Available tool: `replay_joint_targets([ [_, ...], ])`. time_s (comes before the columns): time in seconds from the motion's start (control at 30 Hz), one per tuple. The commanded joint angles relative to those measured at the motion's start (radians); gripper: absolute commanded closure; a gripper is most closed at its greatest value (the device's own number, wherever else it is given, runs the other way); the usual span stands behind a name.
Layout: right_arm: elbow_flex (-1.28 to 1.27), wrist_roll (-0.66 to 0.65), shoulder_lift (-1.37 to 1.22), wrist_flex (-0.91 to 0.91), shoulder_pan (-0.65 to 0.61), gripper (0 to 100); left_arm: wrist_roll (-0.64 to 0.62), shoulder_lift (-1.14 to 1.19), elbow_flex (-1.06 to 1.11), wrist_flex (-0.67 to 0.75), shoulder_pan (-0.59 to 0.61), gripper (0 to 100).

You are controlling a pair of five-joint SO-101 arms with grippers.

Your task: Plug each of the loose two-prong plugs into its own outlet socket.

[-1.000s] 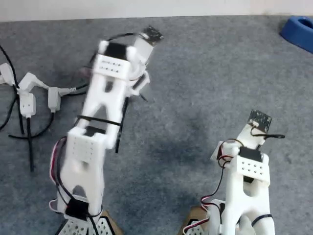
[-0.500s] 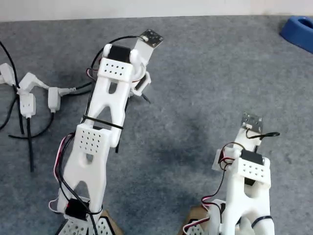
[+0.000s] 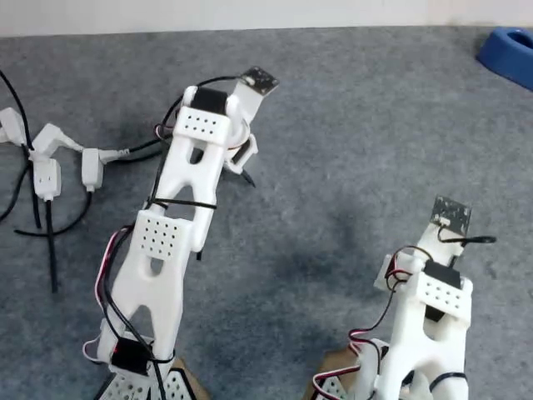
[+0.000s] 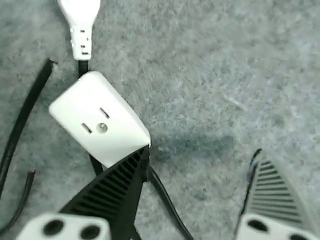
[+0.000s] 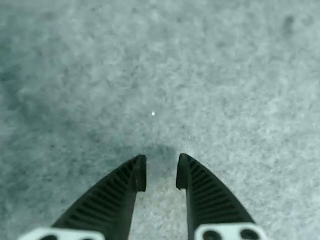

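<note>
Grey carpet (image 4: 240,75) shows one outlet socket (image 4: 97,120), one plug (image 4: 80,20) by left claw (image 4: 200,155).

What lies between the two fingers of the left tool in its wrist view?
Within the open left tool: grey carpet and one black cable, in the left wrist view. The white outlet socket sits beside one fingertip.

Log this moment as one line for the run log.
left gripper: open, empty, beside outlet socket | outlet socket: nothing plugged in | right gripper: slightly open, empty, above carpet
</note>
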State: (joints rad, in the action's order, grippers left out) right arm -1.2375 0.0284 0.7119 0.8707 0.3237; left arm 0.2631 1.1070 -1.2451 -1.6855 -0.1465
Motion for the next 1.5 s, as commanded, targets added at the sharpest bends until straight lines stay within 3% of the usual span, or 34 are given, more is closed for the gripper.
replay_joint_targets([
  [0.0, 0.004, -0.04, 0.015, -0.021, 0.019, 88.6, -0.003, -0.004, -0.03, 0.017, 0.005, 68],
  [0.23, -0.007, -0.086, 0.015, -0.024, -0.042, 88.6, 0.0, -0.001, -0.024, 0.02, 0.012, 69],
  [0.43, -0.021, -0.086, 0.015, -0.024, -0.044, 88.6, 0.0, -0.027, -0.053, 0.058, 0.077, 84],
  [0.73, -0.03, -0.086, 0.015, -0.074, -0.045, 88.6, 0.043, -0.142, -0.124, -0.052, 0.122, 72],
  [1.1, -0.053, -0.087, 0.015, -0.074, -0.064, 88.6, 0.046, 0.033, -0.122, 0.215, 0.114, 72],
  [1.33, -0.059, -0.087, 0.015, -0.074, -0.067, 88.6, 0.043, 0.131, -0.122, 0.232, 0.099, 73],
  [1.47, -0.077, -0.126, 0.015, -0.077, -0.067, 88.6, 0.048, 0.179, -0.122, 0.222, 0.094, 84],
])
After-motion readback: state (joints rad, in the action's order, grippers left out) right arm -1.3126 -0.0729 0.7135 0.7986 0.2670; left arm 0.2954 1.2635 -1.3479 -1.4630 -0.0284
